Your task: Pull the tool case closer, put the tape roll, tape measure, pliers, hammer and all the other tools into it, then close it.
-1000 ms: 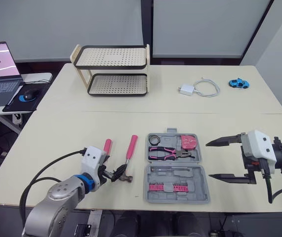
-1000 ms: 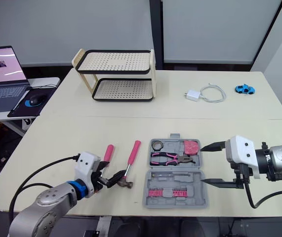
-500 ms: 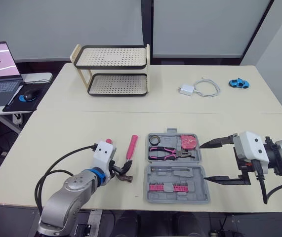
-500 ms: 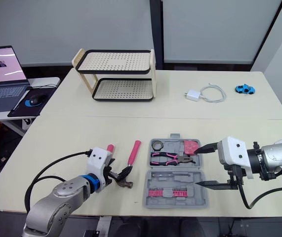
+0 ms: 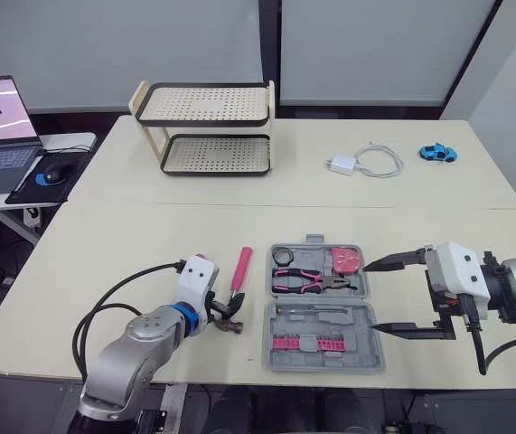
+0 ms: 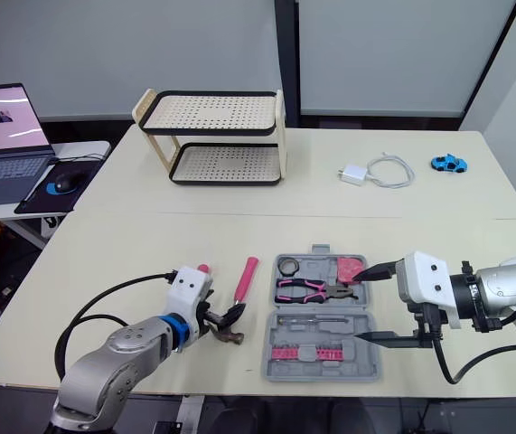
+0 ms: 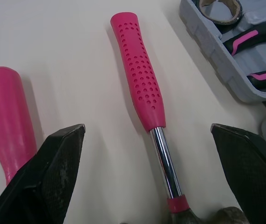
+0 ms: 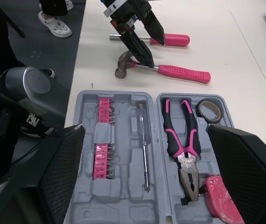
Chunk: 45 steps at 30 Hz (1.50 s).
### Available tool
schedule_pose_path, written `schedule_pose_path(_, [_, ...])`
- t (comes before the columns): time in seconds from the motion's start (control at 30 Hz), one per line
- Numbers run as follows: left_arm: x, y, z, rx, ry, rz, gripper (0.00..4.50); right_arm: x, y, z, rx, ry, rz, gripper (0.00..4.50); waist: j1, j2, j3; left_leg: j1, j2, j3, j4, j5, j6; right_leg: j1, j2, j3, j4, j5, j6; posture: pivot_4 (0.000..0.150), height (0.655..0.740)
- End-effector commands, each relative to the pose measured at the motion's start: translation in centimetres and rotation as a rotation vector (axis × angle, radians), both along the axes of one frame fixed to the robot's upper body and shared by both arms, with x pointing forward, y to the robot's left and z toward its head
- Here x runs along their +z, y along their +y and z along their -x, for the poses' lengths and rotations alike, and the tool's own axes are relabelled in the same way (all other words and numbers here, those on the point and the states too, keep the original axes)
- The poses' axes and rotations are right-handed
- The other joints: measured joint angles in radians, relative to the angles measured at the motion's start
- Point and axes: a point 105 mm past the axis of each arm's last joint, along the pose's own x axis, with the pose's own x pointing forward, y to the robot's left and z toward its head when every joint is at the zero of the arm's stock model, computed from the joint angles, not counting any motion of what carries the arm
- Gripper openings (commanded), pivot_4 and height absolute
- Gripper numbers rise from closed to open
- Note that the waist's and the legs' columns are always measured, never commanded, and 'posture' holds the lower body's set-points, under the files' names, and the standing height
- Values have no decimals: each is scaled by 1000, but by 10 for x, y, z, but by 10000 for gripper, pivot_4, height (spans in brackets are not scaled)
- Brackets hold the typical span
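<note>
Pale worktop in an office, with a rack at the back and a charger off to the right.

From the head: open case near the front edge, holding tape roll, pliers and tape measure. Just left of it, on the worktop, the hammer, long axis running front to back, pink grip away from the robot, head toward it. Left hand down at that head. Right hand at the case's right side, spread wide and empty.

From the left wrist: fingers parted wide, one either side of the steel neck, gripping nothing. Beside the hammer, a second pink-handled tool, roughly parallel.

From the right wrist: bits and a slim screwdriver in the case's other half, hammer and left hand just outside its rim.

Likely next: close the left hand across the neck, lift, then carry rightward into the case. Clearly the nearer arm. Some risk of snagging the neighbouring tool.
</note>
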Motion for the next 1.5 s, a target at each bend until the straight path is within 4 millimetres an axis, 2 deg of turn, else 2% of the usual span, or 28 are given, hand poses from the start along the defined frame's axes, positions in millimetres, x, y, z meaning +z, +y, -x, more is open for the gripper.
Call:
schedule_pose_path(0.03, [3,-3,-5,6,-13,-12,45000,3,3,3,19,-14,-4,44562,0,0,0,0,0,0,0,0,0,0,0,0,0,0,0,1500,7400])
schedule_pose_path(0.17, [3,-5,-5,-6,-14,-11,45000,3,3,4,19,-15,-4,44562,-1,0,0,0,0,0,0,0,0,0,0,0,0,0,0,1500,7400])
schedule_pose_path(0.33, [10,7,-5,-38,-34,-17,45000,3,4,3,11,-24,-10,44562,-1,0,0,0,0,0,0,0,0,0,0,0,0,0,0,1500,7400])
schedule_pose_path(0.47, [18,10,-1,-151,-60,-21,45000,2,6,3,4,-33,-18,44562,-1,0,0,0,0,0,0,0,0,0,0,0,0,0,0,1500,7400])
schedule_pose_path(0.8, [44,29,-4,-771,-250,-323,45000,-3,9,-2,-82,-45,-16,44562,-1,0,0,-1,0,0,-1,0,0,-1,0,0,-1,0,0,1500,7400])
schedule_pose_path(0.97, [53,29,-10,-1085,-349,-492,45000,-7,8,0,-97,-24,12,44562,-2,0,0,-1,0,0,-1,0,0,-1,0,0,-1,0,0,1500,7400])
schedule_pose_path(1.2, [52,30,-24,-1597,-518,-886,45000,-9,12,-1,-160,29,40,44562,-2,0,1,-2,0,-1,0,0,0,-2,0,-2,-1,0,0,1500,7400])
schedule_pose_path(1.33, [53,22,-35,-1790,-601,-1016,45000,-8,15,1,-164,50,48,44562,-4,0,1,-2,-1,0,0,0,0,-2,0,-2,-1,0,0,1500,7400])
schedule_pose_path(1.5, [51,6,-42,-1978,-659,-1091,45000,-9,18,5,-168,80,49,44562,-7,-6,4,-3,-2,1,1,0,0,-2,1,-4,0,0,1,1500,7400])
